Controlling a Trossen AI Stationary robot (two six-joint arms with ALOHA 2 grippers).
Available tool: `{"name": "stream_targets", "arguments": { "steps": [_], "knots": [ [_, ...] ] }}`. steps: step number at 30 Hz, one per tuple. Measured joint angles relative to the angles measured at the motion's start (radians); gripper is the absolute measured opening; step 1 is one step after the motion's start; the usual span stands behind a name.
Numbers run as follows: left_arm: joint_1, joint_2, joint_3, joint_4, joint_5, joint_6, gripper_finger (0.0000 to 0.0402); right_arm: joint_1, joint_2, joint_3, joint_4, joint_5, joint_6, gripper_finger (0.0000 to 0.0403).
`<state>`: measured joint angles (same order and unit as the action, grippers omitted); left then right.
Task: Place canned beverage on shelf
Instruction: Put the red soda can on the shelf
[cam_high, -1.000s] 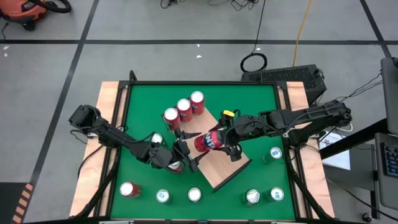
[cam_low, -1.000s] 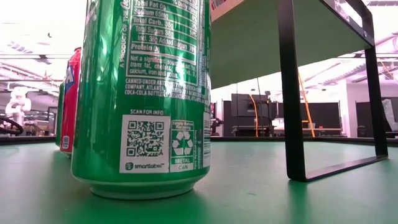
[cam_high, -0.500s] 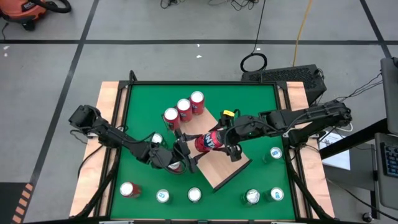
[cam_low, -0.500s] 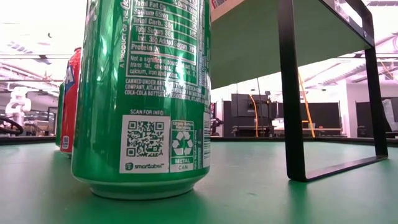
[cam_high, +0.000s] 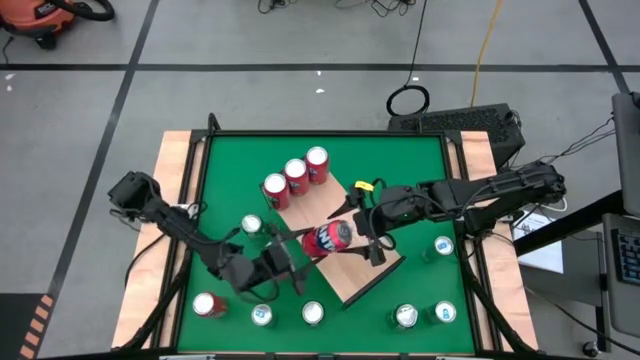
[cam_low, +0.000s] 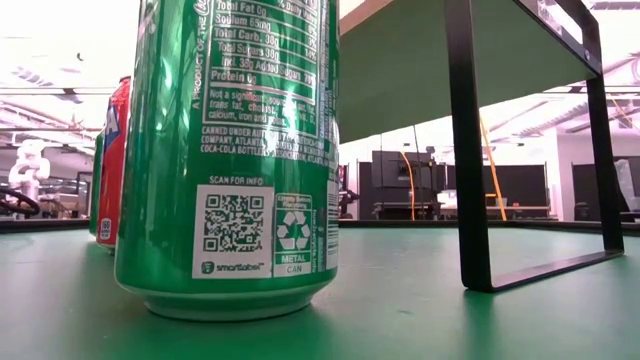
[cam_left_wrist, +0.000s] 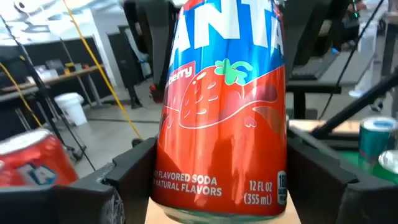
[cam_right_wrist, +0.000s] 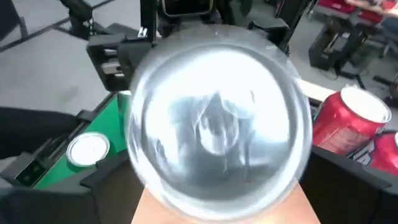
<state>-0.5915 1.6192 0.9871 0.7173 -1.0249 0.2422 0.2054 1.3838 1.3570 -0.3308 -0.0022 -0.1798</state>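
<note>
Over the left edge of the shelf (cam_high: 368, 276), the red canned beverage (cam_high: 328, 238) hung tipped on its side between my two arms, its length running roughly from one gripper towards the other. The left gripper (cam_high: 298, 260) sat on the can's near-left side, off the board and above the green table (cam_high: 230, 170). In the left wrist view its dark fingers (cam_left_wrist: 134, 174) pressed against both flanks of the can, just above the volume print, so I read it as clamped on the can. The right gripper (cam_high: 366, 232) reached in from the opposite side, above the light wood of the board. In the right wrist view the can's silver end filled the space straight ahead of it. I could not tell whether that gripper was squeezing the can or had let go.

A row of three red cans (cam_high: 296, 170) stood on the shelf at its far-left end. More cans stood along the table's near edge (cam_high: 313, 313), well apart from the held one. From table height I saw only a green can (cam_low: 235, 150) close to the lens and the shelf's dark frame leg (cam_low: 468, 150); neither gripper showed there.
</note>
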Motion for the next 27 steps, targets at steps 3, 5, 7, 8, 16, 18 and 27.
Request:
{"name": "stream_targets", "arguments": {
  "steps": [3,5,7,8,16,18,27],
  "knots": [
    [-0.035,0.000,0.000,0.089,-0.049,0.079,0.0287,-0.001,0.000,-0.012,0.052,0.000,0.004,0.0370],
    [-0.049,-0.001,0.000,0.120,-0.068,0.110,0.0287,-0.001,0.000,-0.026,0.102,-0.001,0.015,0.0370],
    [-0.054,-0.001,0.000,0.131,-0.072,0.111,0.0287,-0.001,0.000,-0.045,0.157,-0.003,0.033,0.0370],
    [-0.054,-0.001,0.000,0.136,-0.073,0.105,0.0287,0.000,0.001,-0.054,0.189,-0.007,0.046,0.0370],
    [-0.050,0.001,0.000,0.128,-0.063,0.107,0.0286,0.000,0.000,-0.144,0.481,-0.139,0.106,0.0369],
    [-0.052,0.000,0.000,0.135,-0.063,0.107,0.0286,0.000,0.002,-0.158,0.517,-0.155,0.122,0.0365],
    [-0.046,-0.001,0.000,0.140,-0.049,0.106,0.0286,0.000,0.009,-0.183,0.570,-0.156,0.126,0.0353]
  ]
}}
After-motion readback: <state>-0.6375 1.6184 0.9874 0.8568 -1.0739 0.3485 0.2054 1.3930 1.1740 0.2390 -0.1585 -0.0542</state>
